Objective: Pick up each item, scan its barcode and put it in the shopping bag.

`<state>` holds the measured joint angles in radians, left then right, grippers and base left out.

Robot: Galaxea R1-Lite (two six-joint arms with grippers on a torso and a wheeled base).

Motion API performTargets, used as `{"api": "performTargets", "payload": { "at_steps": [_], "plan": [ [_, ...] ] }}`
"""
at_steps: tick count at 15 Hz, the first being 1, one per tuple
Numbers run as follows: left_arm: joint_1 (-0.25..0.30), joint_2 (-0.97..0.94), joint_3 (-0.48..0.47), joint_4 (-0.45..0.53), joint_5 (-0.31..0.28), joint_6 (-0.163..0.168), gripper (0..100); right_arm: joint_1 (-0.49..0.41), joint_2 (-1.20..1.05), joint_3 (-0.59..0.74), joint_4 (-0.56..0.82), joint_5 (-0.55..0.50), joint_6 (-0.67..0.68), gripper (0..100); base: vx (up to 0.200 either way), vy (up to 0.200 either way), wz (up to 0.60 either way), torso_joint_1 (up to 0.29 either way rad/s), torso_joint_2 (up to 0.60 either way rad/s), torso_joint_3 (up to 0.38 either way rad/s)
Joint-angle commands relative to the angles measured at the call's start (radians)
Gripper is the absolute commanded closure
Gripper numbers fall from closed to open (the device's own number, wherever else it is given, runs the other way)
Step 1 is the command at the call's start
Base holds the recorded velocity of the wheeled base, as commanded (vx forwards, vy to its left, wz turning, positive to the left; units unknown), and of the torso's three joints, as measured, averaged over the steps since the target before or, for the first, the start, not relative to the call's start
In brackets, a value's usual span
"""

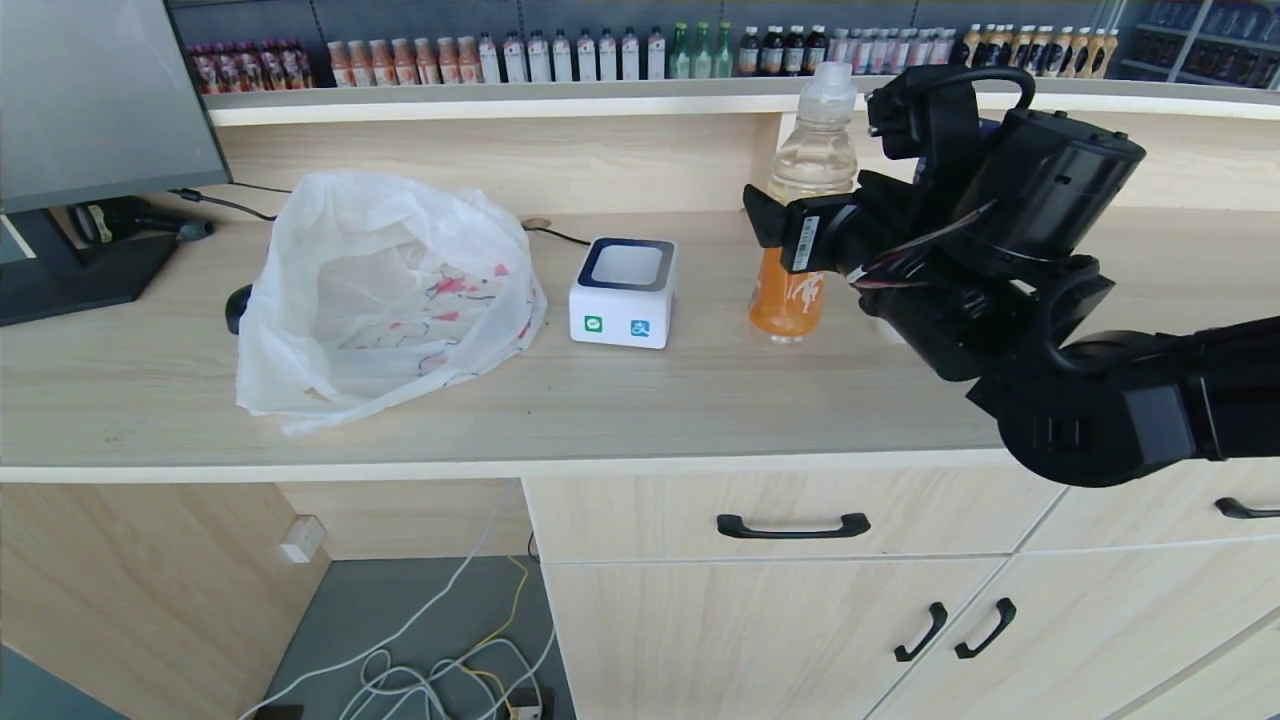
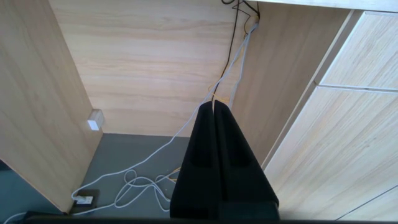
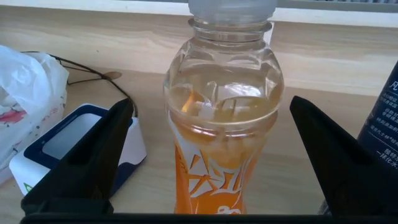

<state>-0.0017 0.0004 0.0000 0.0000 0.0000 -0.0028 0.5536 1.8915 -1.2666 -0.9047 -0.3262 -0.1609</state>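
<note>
Left gripper [image 2: 214,107]: fingers pressed together, holding nothing, hanging below the counter over floor cables [image 2: 134,180].

Shopping bag [image 1: 385,290]: lies open towards the counter's [image 1: 650,400] left end. No item can be made out inside.

Scanner [image 1: 625,292]: mid-counter, just right of the bag, nothing presented to it.

Bottle [image 1: 812,160]: upright on the counter, right of the scanner.

Right gripper [image 3: 208,162]: spread wide, one finger on each side of the bottle, neither visibly touching.

A dark container [image 3: 382,118] stands just beside the bottle.

Assessment: the first grasp is not yet made; lifting, scanning and bagging all remain.
</note>
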Motion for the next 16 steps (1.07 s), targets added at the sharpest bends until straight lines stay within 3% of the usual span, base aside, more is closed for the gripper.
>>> {"api": "performTargets", "payload": {
  "at_steps": [1,16],
  "plan": [
    [0.0,0.0,0.0,0.0,0.0,0.0,100,0.0,0.051,-0.046,0.003,0.001,0.0,0,0.0,0.0,0.0,0.0,0.0,0.0],
    [0.0,0.0,0.0,0.0,0.0,0.0,100,-0.02,0.123,-0.129,0.003,0.004,0.001,0,0.0,0.0,0.0,0.0,0.0,0.0]
  ]
}}
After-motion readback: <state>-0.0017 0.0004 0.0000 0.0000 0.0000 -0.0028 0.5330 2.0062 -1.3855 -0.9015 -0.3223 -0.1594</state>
